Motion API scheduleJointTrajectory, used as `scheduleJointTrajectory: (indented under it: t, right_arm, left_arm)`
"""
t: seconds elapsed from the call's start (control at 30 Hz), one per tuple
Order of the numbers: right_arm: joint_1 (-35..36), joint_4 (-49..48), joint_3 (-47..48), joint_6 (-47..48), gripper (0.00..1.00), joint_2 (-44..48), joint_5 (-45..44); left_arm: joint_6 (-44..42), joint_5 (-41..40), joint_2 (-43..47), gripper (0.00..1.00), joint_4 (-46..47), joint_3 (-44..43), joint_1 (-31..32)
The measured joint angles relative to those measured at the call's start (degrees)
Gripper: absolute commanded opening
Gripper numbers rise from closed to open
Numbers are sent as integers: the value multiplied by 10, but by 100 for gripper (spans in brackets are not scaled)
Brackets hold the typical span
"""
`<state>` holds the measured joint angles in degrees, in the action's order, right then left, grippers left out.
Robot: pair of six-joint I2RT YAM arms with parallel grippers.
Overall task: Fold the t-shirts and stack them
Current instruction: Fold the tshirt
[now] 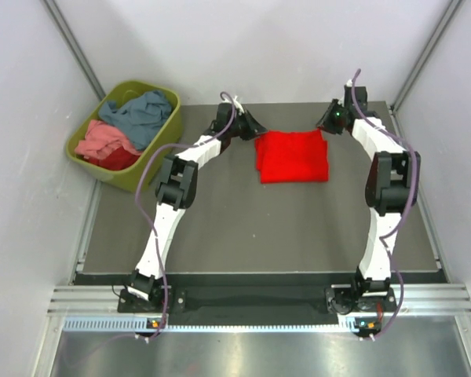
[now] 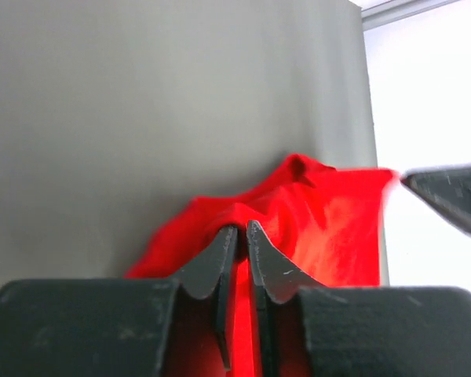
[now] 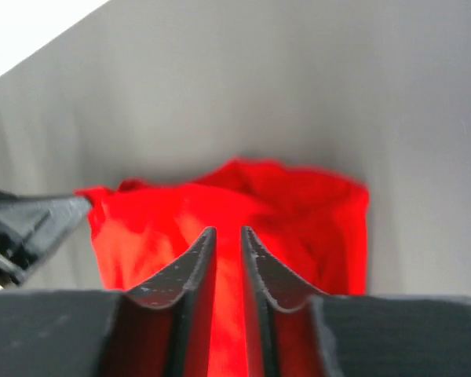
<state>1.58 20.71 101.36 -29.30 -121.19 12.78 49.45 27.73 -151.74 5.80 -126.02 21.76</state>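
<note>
The bright red t-shirt [image 1: 292, 155] is lying folded into a flat rectangle in the upper middle of the top view, on the dark tabletop [image 1: 243, 236]. Its far edge is sitting near the tabletop's far edge. The left claw [image 1: 253, 127] is hanging at the shirt's upper left corner and the right claw [image 1: 327, 120] at its upper right corner.

In the left wrist view the left claw [image 2: 242, 230] is showing only a narrow slit between its fingertips, which are not meeting, and red cloth [image 2: 330, 228] is showing through the slit. The right claw [image 3: 228, 232] is standing the same way, narrow, over the red cloth [image 3: 298, 212].

A broad stretch of tabletop is lying between the shirt's near edge and the arm bases. At the upper left the olive-green tub [image 1: 163, 145] is standing against the tabletop's left corner. It is holding a blue-grey t-shirt [image 1: 141, 116], a salmon pink one [image 1: 102, 140] and a darker red one [image 1: 119, 159].
</note>
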Motion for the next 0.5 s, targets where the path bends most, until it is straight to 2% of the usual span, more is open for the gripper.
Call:
scheduleJointTrajectory:
  t: [0.1,0.17,0.23,0.3,0.5]
  right_arm:
    - [-7,-14,46,-2,33,-58,16]
    - [-12,-12,60,6,37,-78,25]
    - [-17,-5,59,16,40,-77,33]
    - [-25,-10,44,30,43,-63,39]
    - [-37,18,-57,83,47,36,57]
  left_arm:
    - [11,11,-22,24,32,0,-6]
    - [17,21,-24,20,45,4,-11]
    - [15,30,-17,22,66,17,-20]
    - [8,32,0,28,70,43,-28]
    - [-41,44,59,32,18,104,-47]
